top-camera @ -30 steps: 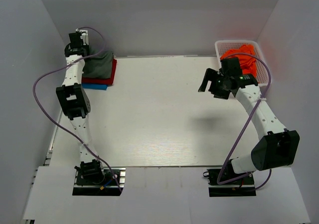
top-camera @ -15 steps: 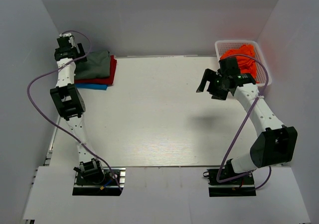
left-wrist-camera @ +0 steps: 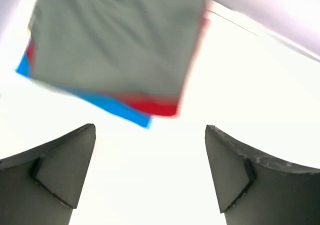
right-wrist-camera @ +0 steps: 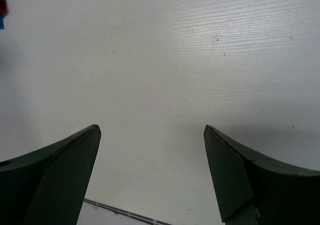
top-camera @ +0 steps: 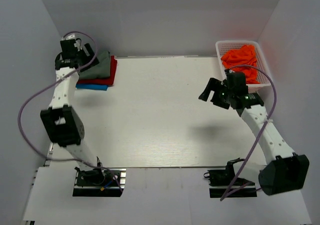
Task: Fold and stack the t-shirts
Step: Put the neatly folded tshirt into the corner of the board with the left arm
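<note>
A white basket (top-camera: pixel 238 42) stands at the table's (top-camera: pixel 160 115) far-right corner.

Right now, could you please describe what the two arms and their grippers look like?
Both the left arm and the right arm have white links with bulky black joint housings on black bases. A purple cable loops along each. The left gripper and right gripper have dark, wedge-shaped fingers.

No writing, label, brand mark, number or sign can be read in any of the views.
</note>
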`<state>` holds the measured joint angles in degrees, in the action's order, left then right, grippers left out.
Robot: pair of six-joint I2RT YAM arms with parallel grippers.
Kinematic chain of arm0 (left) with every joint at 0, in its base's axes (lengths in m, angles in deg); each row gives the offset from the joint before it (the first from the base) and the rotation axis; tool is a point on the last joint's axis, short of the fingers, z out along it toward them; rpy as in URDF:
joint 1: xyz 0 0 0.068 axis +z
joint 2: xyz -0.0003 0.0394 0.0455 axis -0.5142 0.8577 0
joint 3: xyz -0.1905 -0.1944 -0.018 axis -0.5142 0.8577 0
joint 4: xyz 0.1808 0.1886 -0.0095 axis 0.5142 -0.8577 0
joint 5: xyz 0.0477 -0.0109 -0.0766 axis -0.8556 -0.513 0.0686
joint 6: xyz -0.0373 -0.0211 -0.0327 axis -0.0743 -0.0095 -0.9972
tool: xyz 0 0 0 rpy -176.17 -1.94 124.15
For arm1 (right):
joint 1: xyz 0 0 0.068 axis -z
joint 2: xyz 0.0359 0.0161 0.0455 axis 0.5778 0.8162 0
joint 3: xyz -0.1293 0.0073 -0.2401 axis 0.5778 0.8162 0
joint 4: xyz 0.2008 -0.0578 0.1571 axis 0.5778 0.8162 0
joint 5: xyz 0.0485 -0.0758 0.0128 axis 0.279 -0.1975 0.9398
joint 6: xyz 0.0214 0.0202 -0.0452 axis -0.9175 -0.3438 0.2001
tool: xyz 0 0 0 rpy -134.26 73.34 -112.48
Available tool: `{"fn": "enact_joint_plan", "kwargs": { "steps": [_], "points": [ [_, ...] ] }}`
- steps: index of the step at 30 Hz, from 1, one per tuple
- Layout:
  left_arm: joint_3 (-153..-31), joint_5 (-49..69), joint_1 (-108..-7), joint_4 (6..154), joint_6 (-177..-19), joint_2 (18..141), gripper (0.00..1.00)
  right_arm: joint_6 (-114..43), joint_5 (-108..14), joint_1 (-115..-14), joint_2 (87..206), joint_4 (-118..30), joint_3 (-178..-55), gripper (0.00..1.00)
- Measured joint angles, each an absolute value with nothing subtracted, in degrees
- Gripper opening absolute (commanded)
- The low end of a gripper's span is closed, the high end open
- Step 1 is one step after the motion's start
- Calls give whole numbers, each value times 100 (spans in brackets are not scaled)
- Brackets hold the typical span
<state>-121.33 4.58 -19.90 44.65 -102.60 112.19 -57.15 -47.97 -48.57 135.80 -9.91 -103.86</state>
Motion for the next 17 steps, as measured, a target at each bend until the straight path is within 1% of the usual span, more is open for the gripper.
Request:
{"fn": "enact_joint_plan", "kwargs": {
  "steps": [5,8,13,15,17],
  "points": [
    [-10197,600,-2988,5011,-11127,8406,100,-5885,-4795,-4866,12208,-1443,-9075,90],
    [-9213,715,-3257,5149,-11427,7332,100,-5935,-4769,-4866,11513,-1504,-8568,90],
    [-8505,711,-3489,4814,-11578,6998,100,-5940,-4677,-4866,10630,-1526,-8305,90],
    [-8210,744,-3576,4657,-11637,6878,100,-5935,-4613,-4866,10437,-1592,-8279,90],
    [-8173,753,-3657,4497,-11676,6832,100,-5925,-4506,-4866,10328,-1666,-8255,90]
  ]
}}
